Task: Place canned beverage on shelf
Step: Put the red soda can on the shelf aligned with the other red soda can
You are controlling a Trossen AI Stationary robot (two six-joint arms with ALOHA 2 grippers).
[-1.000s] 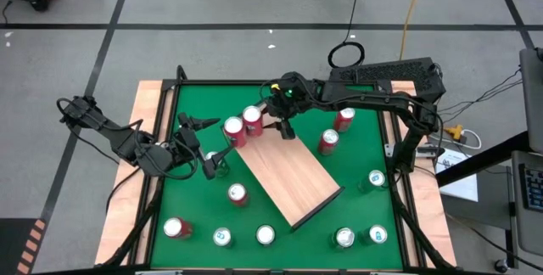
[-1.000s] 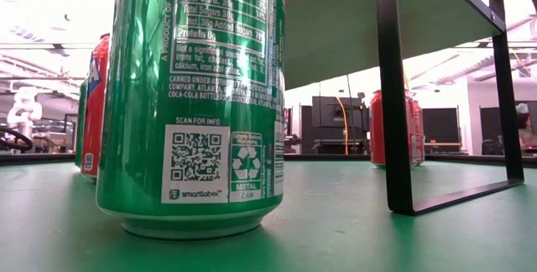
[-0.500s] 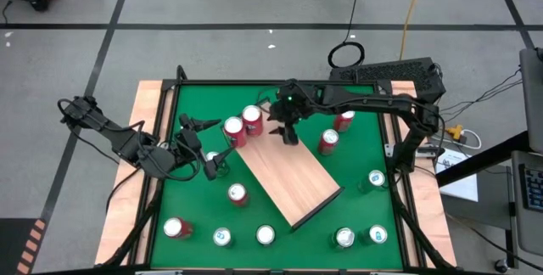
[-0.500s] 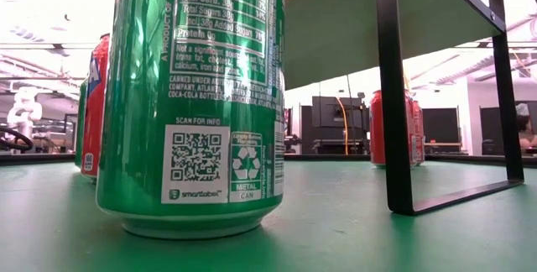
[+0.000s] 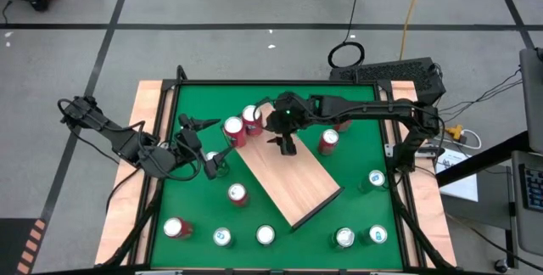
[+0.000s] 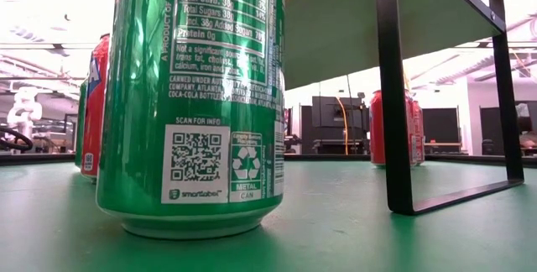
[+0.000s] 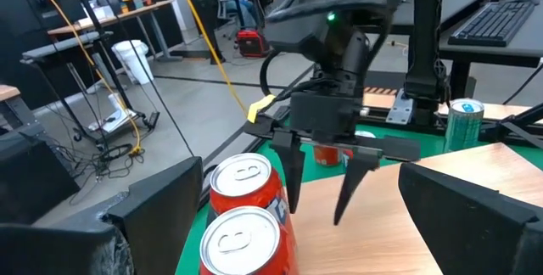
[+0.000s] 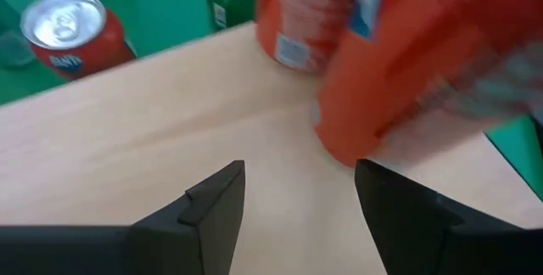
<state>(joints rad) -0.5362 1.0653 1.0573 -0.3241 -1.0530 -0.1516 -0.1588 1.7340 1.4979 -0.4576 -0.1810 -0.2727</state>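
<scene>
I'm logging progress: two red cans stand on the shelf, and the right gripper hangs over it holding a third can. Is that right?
Not quite. The right gripper holds nothing: the left wrist view shows its fingers apart with only air between them. The rest stands: two red cans are on the shelf, and the gripper hangs over it, as the high view shows.

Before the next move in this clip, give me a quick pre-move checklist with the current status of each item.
1. Right gripper empty: ok, fingers apart over the shelf, nothing between them.
2. Cans already on shelf upright: ok, two red cans stand at its far-left end.
3. Free room on shelf for more cans: ok, most of the board is bare.
4. Left gripper open: ok, fingers spread wide beside the shelf.
5. Left gripper clear of the green can: ok, its fingers are well above that can.
6. Next can chosen: cannot tell, many cans remain on the table.
</scene>
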